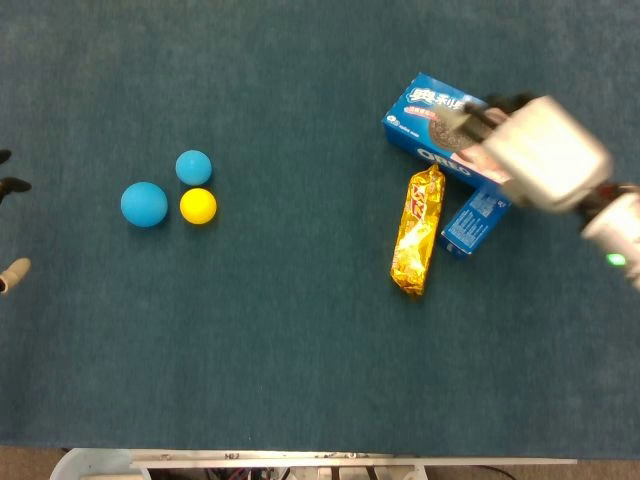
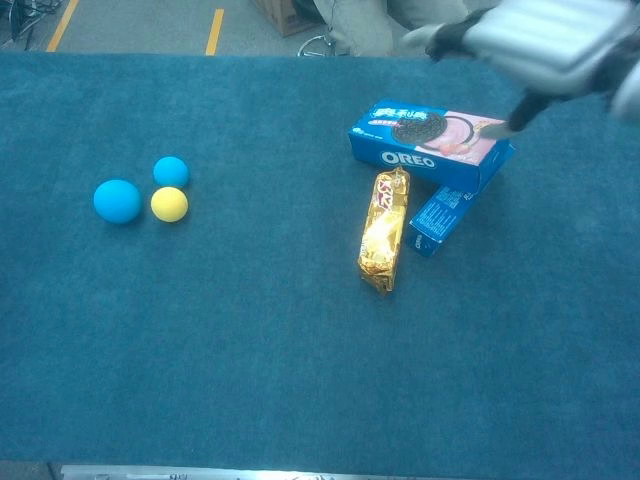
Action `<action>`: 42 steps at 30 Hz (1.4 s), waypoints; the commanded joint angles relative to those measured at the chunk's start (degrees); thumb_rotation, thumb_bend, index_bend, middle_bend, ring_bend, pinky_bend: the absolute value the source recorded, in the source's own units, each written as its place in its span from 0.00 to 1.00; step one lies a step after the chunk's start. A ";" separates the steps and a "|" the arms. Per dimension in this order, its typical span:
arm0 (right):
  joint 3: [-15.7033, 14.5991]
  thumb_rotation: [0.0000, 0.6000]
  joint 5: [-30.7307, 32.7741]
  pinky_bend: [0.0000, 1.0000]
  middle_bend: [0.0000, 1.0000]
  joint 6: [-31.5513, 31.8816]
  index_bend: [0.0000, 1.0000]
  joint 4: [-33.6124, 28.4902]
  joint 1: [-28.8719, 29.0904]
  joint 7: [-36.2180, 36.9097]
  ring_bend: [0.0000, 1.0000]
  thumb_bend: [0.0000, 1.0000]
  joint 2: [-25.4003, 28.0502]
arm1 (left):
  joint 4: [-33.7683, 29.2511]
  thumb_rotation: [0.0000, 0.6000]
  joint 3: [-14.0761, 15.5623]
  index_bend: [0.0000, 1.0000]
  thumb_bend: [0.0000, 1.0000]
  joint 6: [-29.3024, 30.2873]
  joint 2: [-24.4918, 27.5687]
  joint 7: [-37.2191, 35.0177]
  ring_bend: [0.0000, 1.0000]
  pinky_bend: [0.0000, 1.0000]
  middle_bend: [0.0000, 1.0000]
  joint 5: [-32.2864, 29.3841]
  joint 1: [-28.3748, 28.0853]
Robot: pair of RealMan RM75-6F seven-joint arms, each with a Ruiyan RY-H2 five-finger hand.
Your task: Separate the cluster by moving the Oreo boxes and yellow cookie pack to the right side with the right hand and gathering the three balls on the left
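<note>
Yellow cookie pack (image 1: 417,232): one. It lies flat on the table (image 1: 300,360), right of centre, long axis running roughly from the far edge toward the near edge. Its far end touches or nearly touches the large Oreo box (image 1: 455,128); contact cannot be confirmed.

Oreo boxes: two. The large Oreo box lies toward the far right part of the table. The small Oreo box (image 1: 473,218) lies tilted just beside the pack, its far end tucked against or under the large box.

Balls: three, grouped near the left edge. The large blue ball (image 1: 144,204), the small blue ball (image 1: 193,166) and the yellow ball (image 1: 198,205) sit close together; the yellow ball appears to touch the small blue one.

Right hand (image 1: 540,150): raised above the large Oreo box, blurred by motion. It holds nothing visible. Its fingers are mostly spread.

Left hand (image 1: 12,230): only fingertips show at the left edge in the head view. They appear apart, with nothing between them.

Step in hand (judgement): the sorting appears essentially complete, with packs on the right and balls on the left. The right hand is clear of the goods.

Next move (judgement): if further separation is required, lower the right hand onto one box and slide it toward the right edge without dragging the pack leftward.
</note>
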 commanded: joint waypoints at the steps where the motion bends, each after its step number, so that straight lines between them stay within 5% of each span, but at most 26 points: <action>1: -0.80 1.00 -0.18 0.44 0.30 4.02 0.16 -0.99 -4.43 2.55 0.27 0.13 3.32 | 1.40 1.00 -0.46 0.24 0.19 0.48 -1.06 -0.72 0.00 0.05 0.11 0.35 -0.29; 19: -4.58 1.00 -10.04 0.47 0.34 31.09 0.22 1.07 -28.56 7.89 0.31 0.13 5.39 | 3.85 1.00 -1.06 0.24 0.19 8.56 -5.73 2.19 0.00 0.05 0.11 2.14 2.86; 29: -4.44 1.00 -11.16 0.47 0.35 32.34 0.22 4.97 -34.06 10.64 0.31 0.13 3.90 | 3.92 1.00 -0.59 0.24 0.19 12.84 -6.38 2.22 0.00 0.05 0.12 2.47 5.85; 42: -2.49 1.00 -11.25 0.47 0.35 31.12 0.22 5.55 -37.12 12.75 0.31 0.13 4.38 | 2.55 1.00 -0.88 0.24 0.18 11.53 -5.37 4.42 0.00 0.05 0.11 -0.16 6.57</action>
